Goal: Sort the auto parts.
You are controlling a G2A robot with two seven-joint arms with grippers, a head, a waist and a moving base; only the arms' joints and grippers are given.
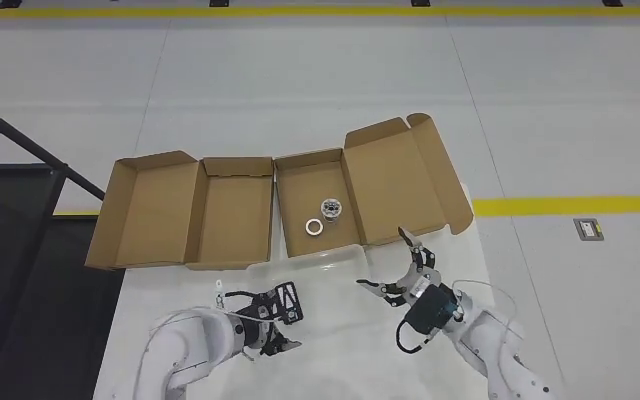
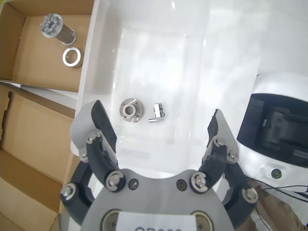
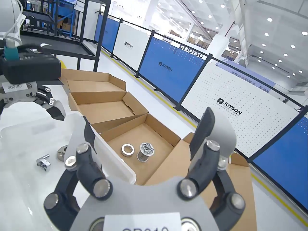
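1. The tray [image 2: 96, 25] acts as the source bin. A flange [image 2: 131, 110] and a small bracket [image 2: 157, 114] lie flat on its floor, just beside each other and apart. Both look unsorted.
2. An open box [image 2: 36, 78] sits close against one long rim of the tray. A ring [image 2: 71, 57] lies flat in it and a splined sleeve [image 2: 56, 28] stands upright next to the ring. They appear to be sorted already, with round parts kept together.
3. A second box [image 1: 235, 210] sits farther along that same rim. It is probably meant for another kind of part.
4. The left gripper [image 2: 158, 125] hangs over the tray with its jaws spread wide and nothing between them. The flange and bracket fall between the jaws as seen from above. This looks like a pose for coming in at a slant on one of them, but I cannot tell which.
5. The right gripper [image 3: 146, 121] is at the tray's end, by the corner nearest the ring's box, and points across that corner. Its jaws are also wide and hold nothing. My guess is that it is parked there to leave the tray floor free for the other arm.
6. The bracket is thin and low, so it would need a narrow, careful pinch. The flange's raised hub offers an easier hold.
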